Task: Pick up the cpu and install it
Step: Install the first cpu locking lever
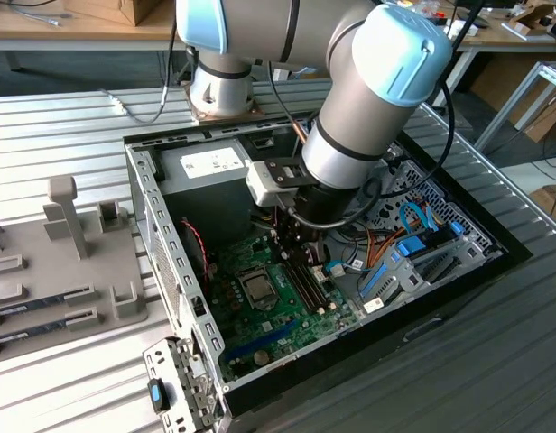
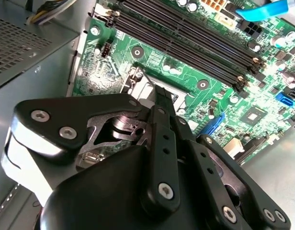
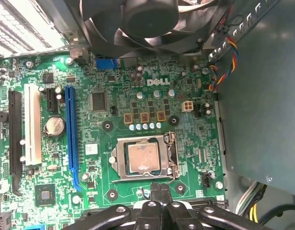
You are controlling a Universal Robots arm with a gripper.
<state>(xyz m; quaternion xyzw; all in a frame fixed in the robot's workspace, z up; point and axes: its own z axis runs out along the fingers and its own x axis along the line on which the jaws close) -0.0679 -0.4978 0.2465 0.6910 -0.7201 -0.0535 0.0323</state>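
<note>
cpu (image 3: 144, 158) is sitting flat in the socket (image 3: 172, 158) on the green motherboard (image 3: 114, 124) in the first wrist view, square w/ a dull silvery, slightly coppery top, and the metal socket frame is running round its edges. in the exterior view the cpu (image 1: 257, 287) is showing as a small grey square mid-board inside the open pc case (image 1: 147, 207), just beside the memory slots (image 1: 305, 284) on the exterior view's right.

gripper (image 3: 159, 203) is hanging just above the board, black linkage reaching toward the socket's near edge; fingertips are lying close together, almost touching, w/ nothing between them, and they're stopping short of the cpu, not touching it. in the second wrist view the gripper body (image 2: 162, 143) is covering most of the socket. in the exterior view the arm (image 1: 368, 99) is reaching down into the case next to the grey psu box (image 1: 215, 162).
</note>
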